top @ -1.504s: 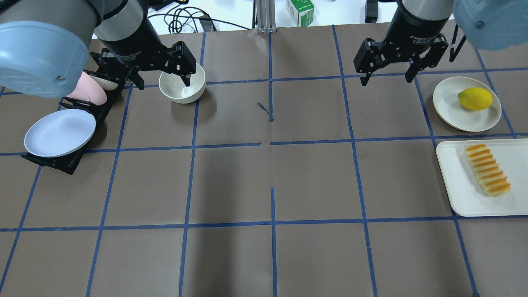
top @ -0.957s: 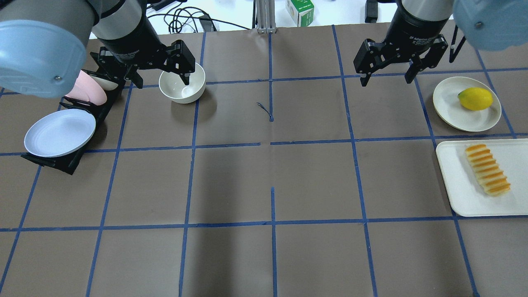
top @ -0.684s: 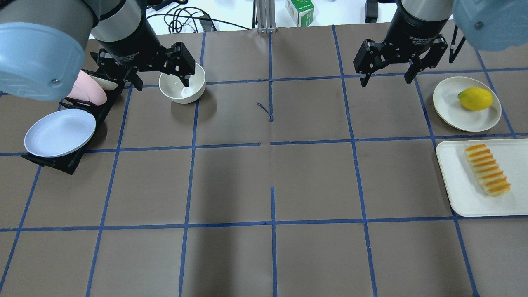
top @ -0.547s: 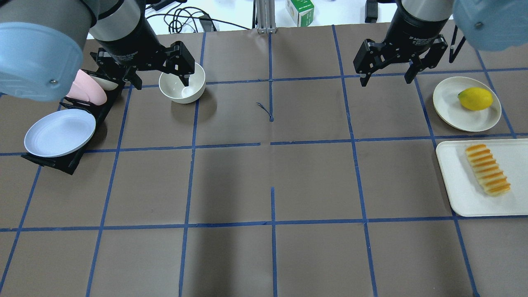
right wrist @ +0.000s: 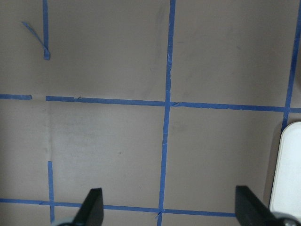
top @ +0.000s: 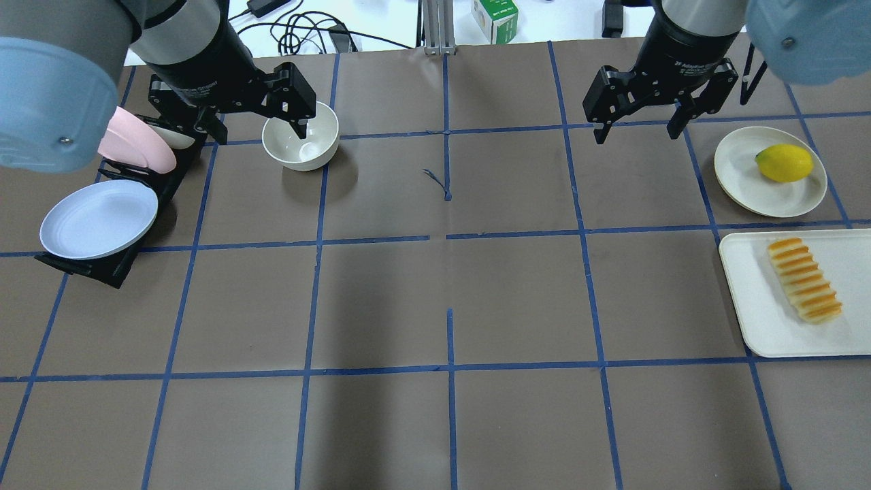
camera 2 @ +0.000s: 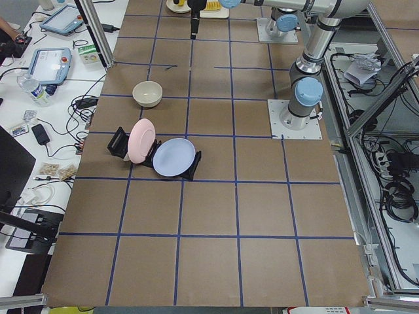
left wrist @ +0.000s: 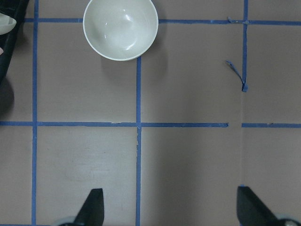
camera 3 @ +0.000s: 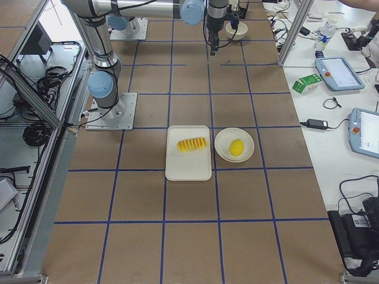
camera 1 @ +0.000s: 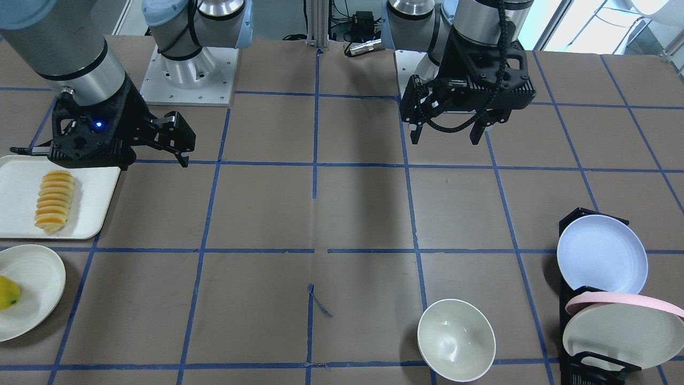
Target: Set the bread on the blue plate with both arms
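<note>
The bread (top: 805, 280) lies on a white tray (top: 748, 306). The blue plate (top: 99, 218) leans in a black rack (top: 112, 271), seemingly for easier grasping. The left gripper (top: 260, 131) and right gripper (top: 636, 134) hover wide apart, empty.

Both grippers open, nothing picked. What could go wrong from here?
1. The blue plate leans in the black rack just in front of the pink plate; the left gripper could knock that one or drag the rack pulling it out.
2. The bread lies askew on the white tray; a misaligned pinch by the right gripper may slip or shove the tray.
3. Plate and bread sit at opposite ends, so the grippers likely meet in the middle and could clash.
</note>
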Motion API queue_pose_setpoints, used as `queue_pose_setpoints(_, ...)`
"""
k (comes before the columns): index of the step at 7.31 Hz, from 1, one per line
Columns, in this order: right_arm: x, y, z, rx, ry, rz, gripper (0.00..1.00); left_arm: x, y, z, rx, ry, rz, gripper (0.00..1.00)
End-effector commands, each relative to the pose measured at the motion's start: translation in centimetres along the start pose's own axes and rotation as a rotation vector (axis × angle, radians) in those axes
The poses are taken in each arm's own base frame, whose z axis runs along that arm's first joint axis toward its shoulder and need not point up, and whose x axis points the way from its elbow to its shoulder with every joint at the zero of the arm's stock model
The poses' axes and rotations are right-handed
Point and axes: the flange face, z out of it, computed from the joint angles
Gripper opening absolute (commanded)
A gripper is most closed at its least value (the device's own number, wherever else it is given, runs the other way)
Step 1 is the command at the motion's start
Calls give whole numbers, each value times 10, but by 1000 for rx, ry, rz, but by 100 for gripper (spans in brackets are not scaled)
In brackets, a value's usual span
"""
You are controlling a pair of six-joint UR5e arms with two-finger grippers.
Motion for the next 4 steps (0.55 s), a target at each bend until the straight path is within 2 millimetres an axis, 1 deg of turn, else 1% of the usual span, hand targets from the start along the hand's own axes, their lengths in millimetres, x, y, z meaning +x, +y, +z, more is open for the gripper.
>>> queue_pose_setpoints(1,0,0,0,1,0,0,100,0,0,0,0,1,0,100)
queue_pose_setpoints(4,0,0,2,-2,-2,0,100,-1,1,0,0,1,-1,100)
